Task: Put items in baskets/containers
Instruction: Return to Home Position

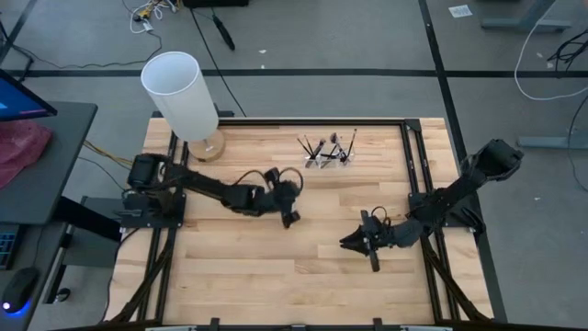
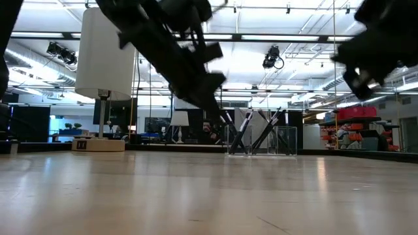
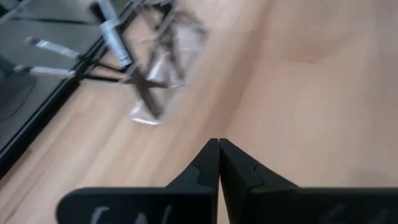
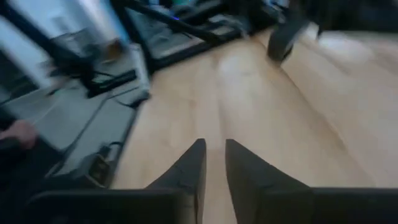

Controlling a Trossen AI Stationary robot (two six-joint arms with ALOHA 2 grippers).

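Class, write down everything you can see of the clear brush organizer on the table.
The organizer is a small, low box of transparent plastic, standing upright on the wooden table near its far edge, to the right of the white cylinder in the high view. Slim makeup brushes lean inside it, crossing, ends above its rim. Nothing else touches it.

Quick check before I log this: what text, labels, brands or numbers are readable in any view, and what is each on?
No text can be read in any view.
Dark label on the lamp's wooden base: too small to read.
White tag on the floor beyond the table: too small to read.
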